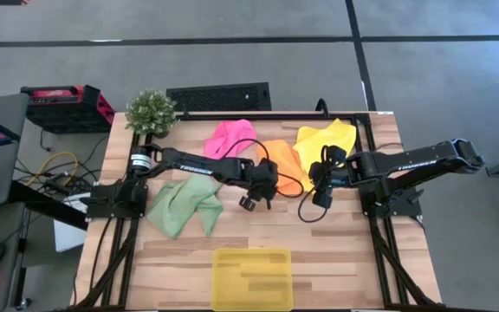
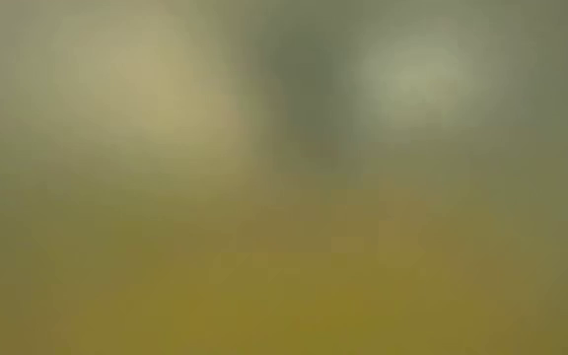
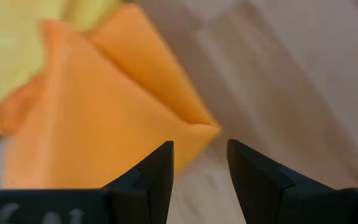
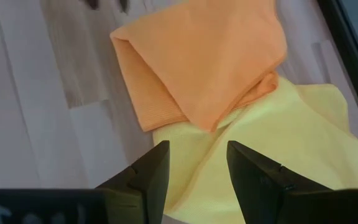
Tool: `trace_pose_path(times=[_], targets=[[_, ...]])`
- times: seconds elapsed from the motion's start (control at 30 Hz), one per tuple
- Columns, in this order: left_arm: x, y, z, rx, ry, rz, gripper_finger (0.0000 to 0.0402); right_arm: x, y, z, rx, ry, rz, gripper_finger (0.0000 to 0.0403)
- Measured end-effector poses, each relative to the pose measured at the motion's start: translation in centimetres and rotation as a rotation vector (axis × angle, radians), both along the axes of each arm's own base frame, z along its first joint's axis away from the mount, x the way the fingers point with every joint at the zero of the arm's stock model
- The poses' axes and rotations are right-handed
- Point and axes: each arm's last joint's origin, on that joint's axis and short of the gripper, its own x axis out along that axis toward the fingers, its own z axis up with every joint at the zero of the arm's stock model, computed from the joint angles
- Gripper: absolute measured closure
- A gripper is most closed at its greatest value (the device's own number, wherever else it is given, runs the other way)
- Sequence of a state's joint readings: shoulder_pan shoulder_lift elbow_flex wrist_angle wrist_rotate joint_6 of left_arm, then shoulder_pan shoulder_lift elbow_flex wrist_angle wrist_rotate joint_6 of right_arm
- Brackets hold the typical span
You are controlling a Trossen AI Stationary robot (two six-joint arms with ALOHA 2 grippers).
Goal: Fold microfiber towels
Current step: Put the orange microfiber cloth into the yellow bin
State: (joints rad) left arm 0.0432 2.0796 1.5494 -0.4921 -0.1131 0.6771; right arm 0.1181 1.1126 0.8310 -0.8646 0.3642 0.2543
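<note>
Left wrist view: left gripper (image 3: 199, 158) open, empty, fingers apart above orange towel (image 3: 104, 112).
Right gripper (image 4: 197, 158) open too, seemingly empty, over yellow towel (image 4: 278, 149); four towels, one tray (image 1: 251, 277).

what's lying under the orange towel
The orange towel overlaps an edge of the yellow towel; elsewhere bare table borders it. Anything beneath its middle is covered.

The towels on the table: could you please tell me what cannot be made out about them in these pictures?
- Low view: wholly blurred; no towel or arm is recognisable.
- High view: the left arm covers part of the orange towel, so its full outline is hidden.
- Left wrist view: the yellow towel is cut off by the picture's edge.
- Pink towel and green towel: too small in the high view to count folds.
</note>
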Motion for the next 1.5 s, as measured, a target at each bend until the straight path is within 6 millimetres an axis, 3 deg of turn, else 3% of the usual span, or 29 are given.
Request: trace_pose_path(times=[0.4, 0.7, 0.9, 1.03, 1.13, 1.3, 1.5], targets=[[0.8, 0.7, -3.4, 0.043, 0.046, 0.005, 0.0258, 0.1, 0.0, 0.0, 0.001, -0.007, 0.0, 0.0219], [0.8, 0.9, -3.3, 0.089, 0.057, -0.009, 0.0258, 0.1, 0.0, 0.0, 0.001, -0.011, -0.001, 0.0219], [1.3, 0.9, -5.2, 0.126, 0.079, -0.025, 0.0258, 0.1, 0.0, 0.0, 0.001, -0.013, -0.001, 0.0219], [1.3, 0.6, -5.3, 0.143, 0.083, -0.023, 0.0261, 0.1, 0.0, 0.0, 0.002, -0.012, -0.001, 0.0219], [1.3, 0.5, -5.1, 0.153, 0.082, -0.021, 0.0289, 0.1, 0.0, 0.0, 0.001, -0.011, -0.001, 0.0219], [1.1, 0.4, -5.3, 0.142, 0.099, -0.006, 0.0384, 0.1, 0.0, 0.0, 0.001, -0.01, -0.001, 0.0219], [1.4, -0.2, -4.2, 0.086, 0.145, 0.072, 0.0399, 0.0, 0.0, 0.0, 0.0, -0.002, -0.001, 0.0219]])
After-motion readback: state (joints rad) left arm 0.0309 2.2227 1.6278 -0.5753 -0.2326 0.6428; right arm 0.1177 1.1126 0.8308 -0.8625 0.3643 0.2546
